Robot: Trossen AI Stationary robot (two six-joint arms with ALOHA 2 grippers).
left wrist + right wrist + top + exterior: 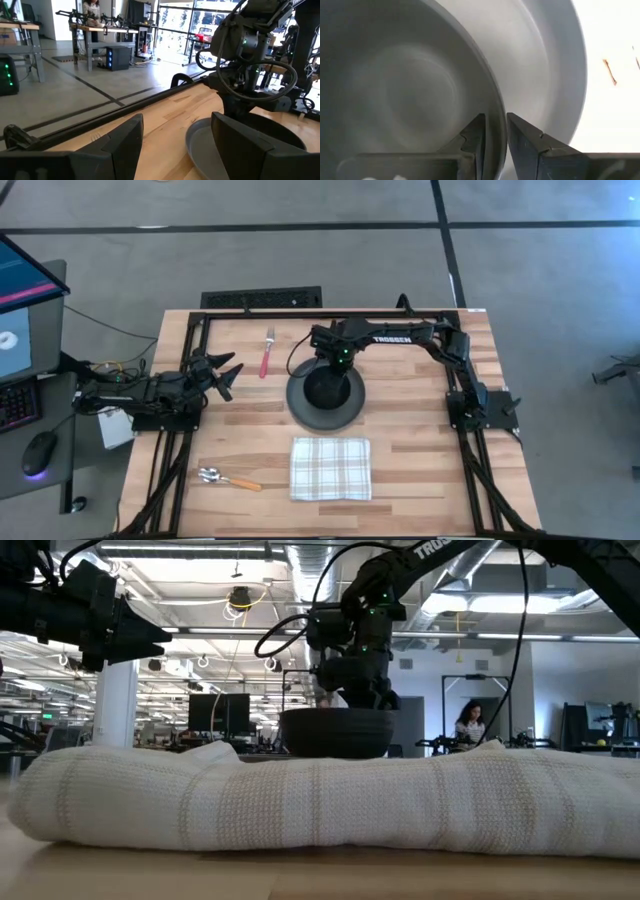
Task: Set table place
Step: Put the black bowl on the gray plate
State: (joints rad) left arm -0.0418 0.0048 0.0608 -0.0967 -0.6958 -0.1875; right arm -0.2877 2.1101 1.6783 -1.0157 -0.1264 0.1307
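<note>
My right tool [492, 137] is opening around the rim of the small black round bowl [325, 385] over the dark grey round plate [352, 402]. I should finish releasing it. My left tool [226, 373] waits wide open.

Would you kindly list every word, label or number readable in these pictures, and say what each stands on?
"TROSSEN" in white letters on the right arm, in the high view.
A few white letters show on that arm at the top edge of the low view, cut off but readable as the start of "TROSSEN".
The monitor at the left edge of the high view shows graphics only, with no legible text.
Nothing else can be read.
</note>
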